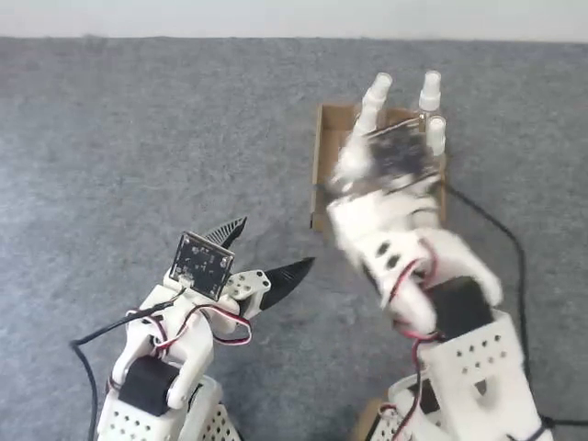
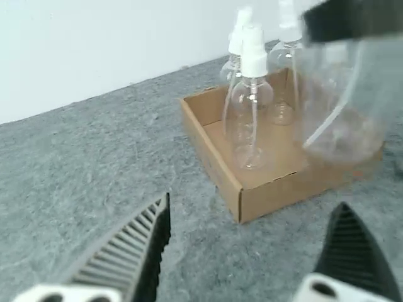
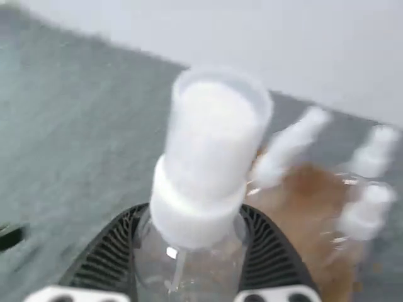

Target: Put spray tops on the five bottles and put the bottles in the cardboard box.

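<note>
My right gripper [image 3: 196, 255] is shut on a clear bottle [image 3: 189, 270] whose white spray top [image 3: 204, 157] points up toward the camera. In the high view the right arm [image 1: 404, 257] hangs over the cardboard box [image 1: 319, 165], blurred. In the left wrist view the held bottle [image 2: 340, 119] hovers at the box's [image 2: 214, 157] near right corner. Four bottles with spray tops [image 2: 252, 94] stand upright inside the box, and their tops [image 1: 430, 90] show past the arm. My left gripper [image 1: 276, 243] rests open over the bare mat, left of the box, holding nothing.
Grey felt-like mat [image 1: 138, 138] covers the table, with wide free room left of the box. A black cable [image 1: 507, 239] runs along the right arm's outer side. A brown scrap [image 1: 367, 423] lies by the right arm's base. A white wall bounds the far edge.
</note>
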Robot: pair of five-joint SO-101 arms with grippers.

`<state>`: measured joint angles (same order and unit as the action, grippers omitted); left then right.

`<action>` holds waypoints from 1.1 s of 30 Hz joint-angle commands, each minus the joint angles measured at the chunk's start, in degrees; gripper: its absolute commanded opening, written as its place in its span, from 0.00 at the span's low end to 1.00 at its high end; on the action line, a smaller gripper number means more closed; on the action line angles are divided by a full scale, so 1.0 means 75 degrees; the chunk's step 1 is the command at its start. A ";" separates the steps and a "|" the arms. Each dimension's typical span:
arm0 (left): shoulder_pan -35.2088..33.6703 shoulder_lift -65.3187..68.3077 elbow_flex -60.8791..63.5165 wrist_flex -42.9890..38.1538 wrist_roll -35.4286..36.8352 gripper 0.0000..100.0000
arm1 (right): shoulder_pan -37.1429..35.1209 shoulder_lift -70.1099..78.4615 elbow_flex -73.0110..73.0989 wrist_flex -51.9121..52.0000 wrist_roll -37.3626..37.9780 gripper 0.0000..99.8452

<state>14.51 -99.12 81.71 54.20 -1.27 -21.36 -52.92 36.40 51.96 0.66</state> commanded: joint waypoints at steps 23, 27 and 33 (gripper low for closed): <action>-0.1114 -0.0082 -0.0006 -0.0563 0.0047 0.01 | 0.1495 0.3839 0.1196 -0.4730 0.0117 0.01; -0.1114 -0.0082 -0.0006 -0.0563 0.0047 0.01 | 0.1471 0.3991 0.1489 -0.4964 0.0117 0.01; -0.1114 -0.0082 -0.0006 -0.0563 0.0047 0.01 | 0.1459 0.4589 0.1582 -0.5374 0.0117 0.01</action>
<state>6.33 -99.03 82.07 51.56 -1.36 -10.81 -19.16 49.05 13.89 0.84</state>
